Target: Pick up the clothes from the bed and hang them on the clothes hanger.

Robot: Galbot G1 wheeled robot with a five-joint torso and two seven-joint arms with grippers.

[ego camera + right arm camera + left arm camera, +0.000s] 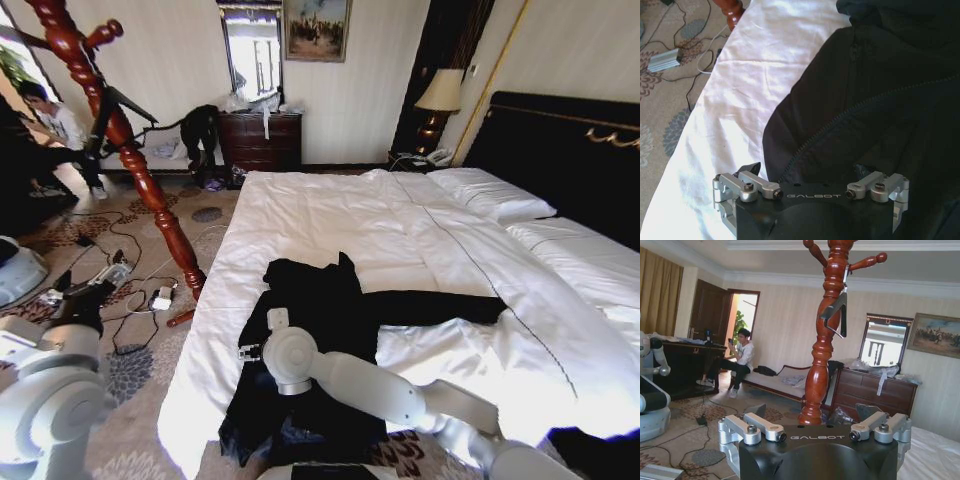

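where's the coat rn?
The coat lies spread on the bed near its foot edge, one sleeve stretched toward the pillows; the right gripper hovers at its left edge.

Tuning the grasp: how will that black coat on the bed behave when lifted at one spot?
Likely floppy: the black coat lies creased on the bed, one sleeve flung sideways, so it should sag and trail. The hem overhanging the bed edge may drag. The lining looks slightly shiny by the right hand, so it might slip.
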